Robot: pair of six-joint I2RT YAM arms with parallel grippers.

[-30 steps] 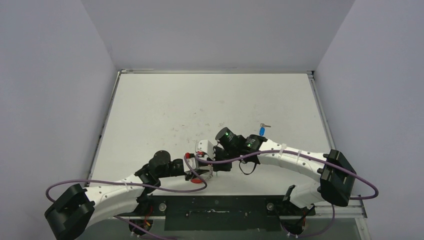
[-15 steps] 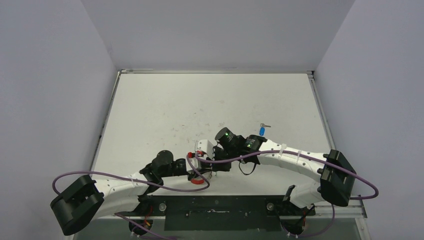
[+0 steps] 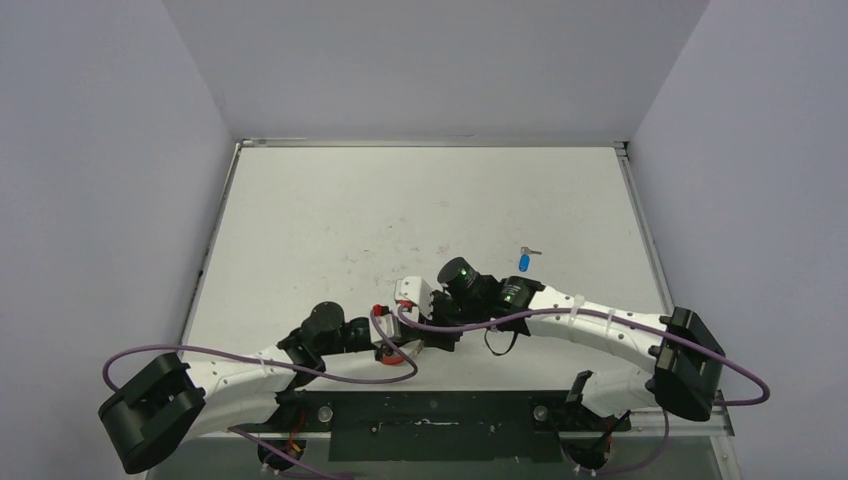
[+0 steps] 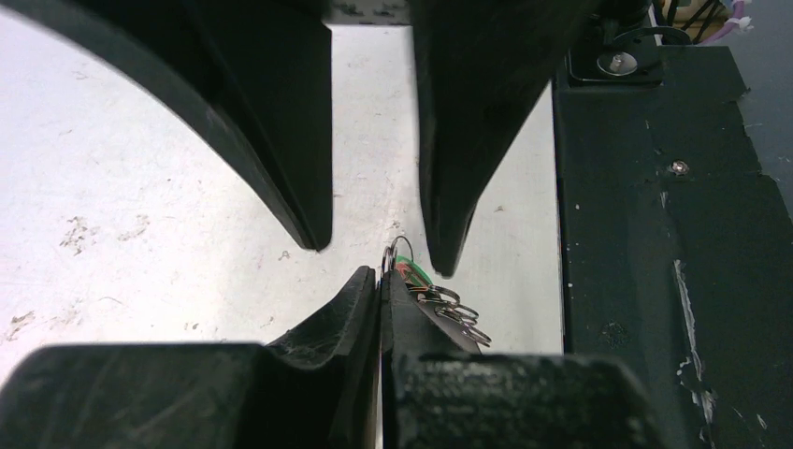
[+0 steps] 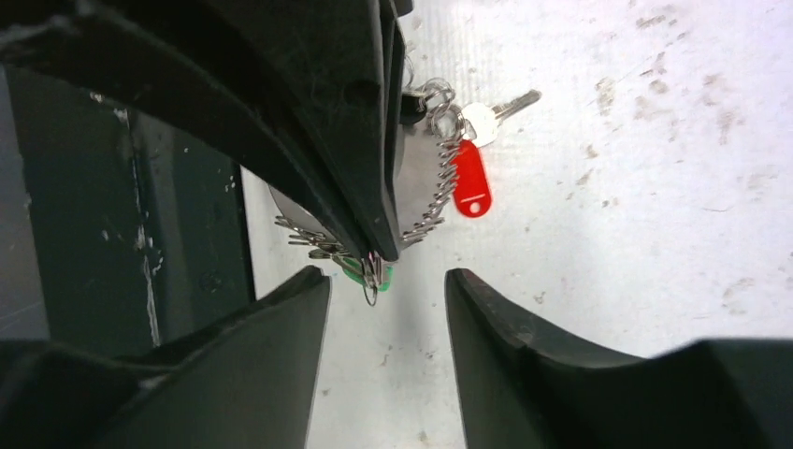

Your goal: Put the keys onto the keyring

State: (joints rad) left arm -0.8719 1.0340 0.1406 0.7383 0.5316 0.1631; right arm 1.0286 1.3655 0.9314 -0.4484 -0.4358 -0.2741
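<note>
left gripper [image 4: 381, 276] is pinched shut on the ring [image 5: 436, 198], low over the table [image 3: 330, 220] near its front edge. its two fingers meet flat and wire loops poke out past the tips. against a second ago its forearm lies straighter, and its tip sits a touch closer to the other arm. in the right wrist view the ring's coil runs along the side of the shut fingers, with the red key [image 5: 470, 178] at its far end.

green key [image 5: 379, 274] shows only as a sliver of green at the very tip of the shut fingers, among the loops. whether it is threaded on the wire or only pressed against it cannot be told.

right gripper [image 5: 387, 285] is wide and holds nothing. its fingers stand on either side of the left gripper's tip without touching it. over the last second this arm barely moves but its fingers open, so they now straddle the ring's end.

the blue key [image 3: 524, 262] is in plain view, as it was a second ago. it lies alone on the table in the same spot, just behind the right wrist and well apart from the ring.

judged from this, the arms are closing in for work at the ring's end around the green key, likely a regrasp or a push along the coil. the blue key is not yet started, so the task looks at best half done.
</note>
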